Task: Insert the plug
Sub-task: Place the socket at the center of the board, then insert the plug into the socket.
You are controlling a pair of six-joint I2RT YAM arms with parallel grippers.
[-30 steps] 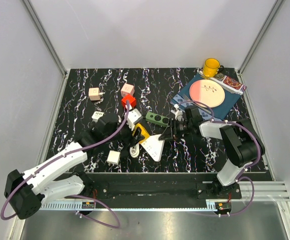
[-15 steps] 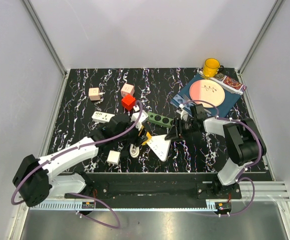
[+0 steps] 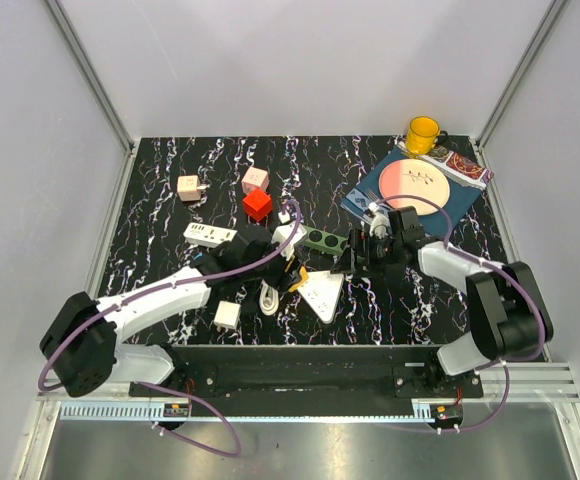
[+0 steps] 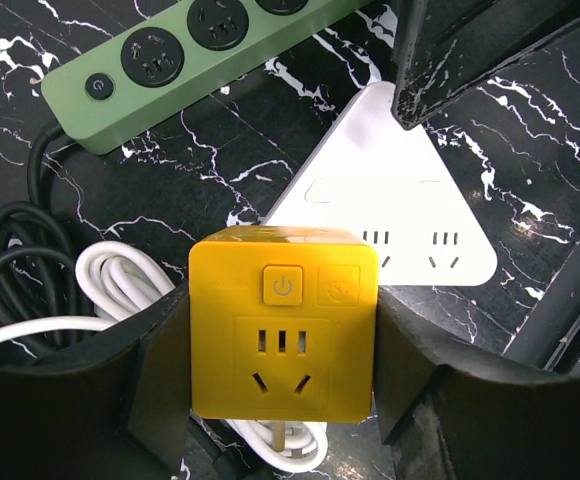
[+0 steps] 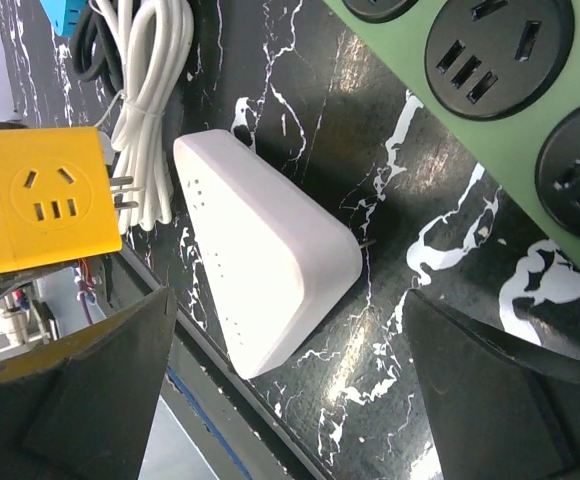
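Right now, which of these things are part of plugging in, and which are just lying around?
For the job: yellow cube plug, gripped by the left gripper; green power strip, likely where it goes.

Lying about: white triangular socket, white coiled cable, white power strip, red cube, plate, yellow mug.

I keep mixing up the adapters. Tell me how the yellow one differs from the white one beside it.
The yellow adapter is a cube, while the white adapter is a rounded triangle. The yellow adapter is clamped between the jaws of the left gripper, while the white adapter lies ungripped on the table. Both have socket slots on their faces.
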